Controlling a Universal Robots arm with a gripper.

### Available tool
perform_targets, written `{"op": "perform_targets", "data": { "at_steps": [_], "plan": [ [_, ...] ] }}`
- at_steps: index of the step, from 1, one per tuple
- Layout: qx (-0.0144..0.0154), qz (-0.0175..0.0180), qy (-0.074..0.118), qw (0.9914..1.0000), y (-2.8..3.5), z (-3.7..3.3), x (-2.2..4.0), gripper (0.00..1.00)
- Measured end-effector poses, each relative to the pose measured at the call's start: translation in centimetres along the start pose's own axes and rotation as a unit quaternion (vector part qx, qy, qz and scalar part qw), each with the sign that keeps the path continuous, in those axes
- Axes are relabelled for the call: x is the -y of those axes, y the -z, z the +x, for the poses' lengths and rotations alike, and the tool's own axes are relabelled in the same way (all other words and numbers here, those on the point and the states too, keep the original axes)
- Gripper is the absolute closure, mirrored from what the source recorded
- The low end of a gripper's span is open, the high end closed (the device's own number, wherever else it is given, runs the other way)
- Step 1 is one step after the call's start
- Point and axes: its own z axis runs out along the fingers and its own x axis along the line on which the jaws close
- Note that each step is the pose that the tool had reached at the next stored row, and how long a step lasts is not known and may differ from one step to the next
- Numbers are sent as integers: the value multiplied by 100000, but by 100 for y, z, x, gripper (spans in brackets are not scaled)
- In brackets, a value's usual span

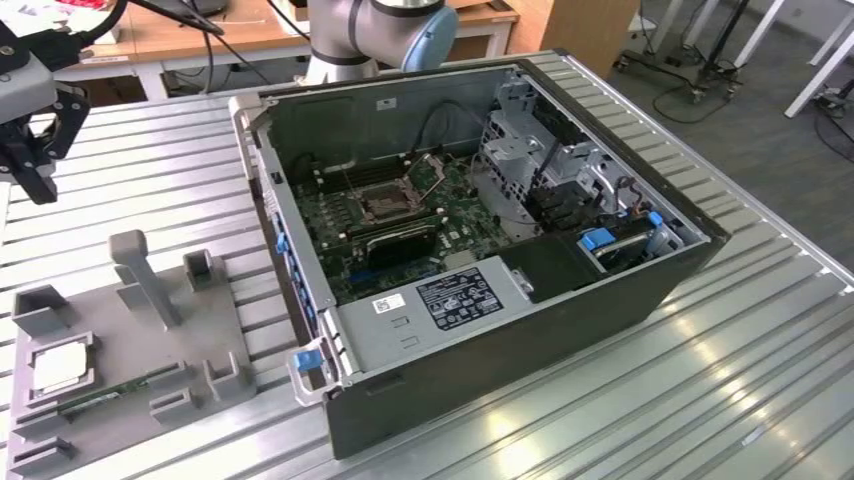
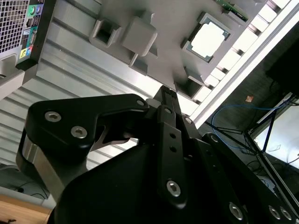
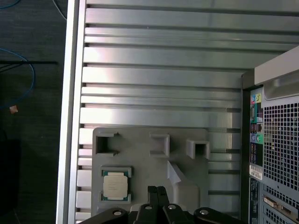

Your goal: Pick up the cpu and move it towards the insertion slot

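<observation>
One step in hand, by my reading: the reach, with the pick not yet made.
At the exterior view's left the pincer, fingertips together and empty, hangs above the desk. The cpu lies below in its grey holder, untouched. The slot sits rightward inside the open case, whose labels I cannot read.

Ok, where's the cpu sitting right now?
The cpu sits in a square recess of the grey holder tray at the exterior view's lower left, beside the green memory stick, outside the computer case.
</observation>
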Motion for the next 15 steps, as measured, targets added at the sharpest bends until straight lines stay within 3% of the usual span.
{"op": "perform_targets", "data": {
  "at_steps": [15],
  "plan": [
    [0,-1,3,100000,-11,165,-2,89]
  ]
}}
